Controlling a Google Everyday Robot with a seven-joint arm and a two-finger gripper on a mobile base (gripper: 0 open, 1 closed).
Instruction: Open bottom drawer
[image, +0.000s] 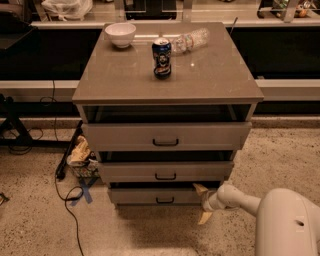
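The grey-taupe cabinet (167, 75) has three drawers, all slightly ajar. The bottom drawer (145, 196) is the narrowest, with a small black bar handle (164, 200). My gripper (202, 203) is low near the floor, at the right end of the bottom drawer's front, to the right of the handle. Its two tan fingers (200, 189) are spread apart, one up and one down, holding nothing. My white arm (282, 220) comes in from the lower right.
On the cabinet top stand a white bowl (120, 34), a blue can (161, 58) and a lying plastic bottle (190, 40). A crumpled bag (80, 152) and black cables (67, 195) lie on the floor left of the cabinet.
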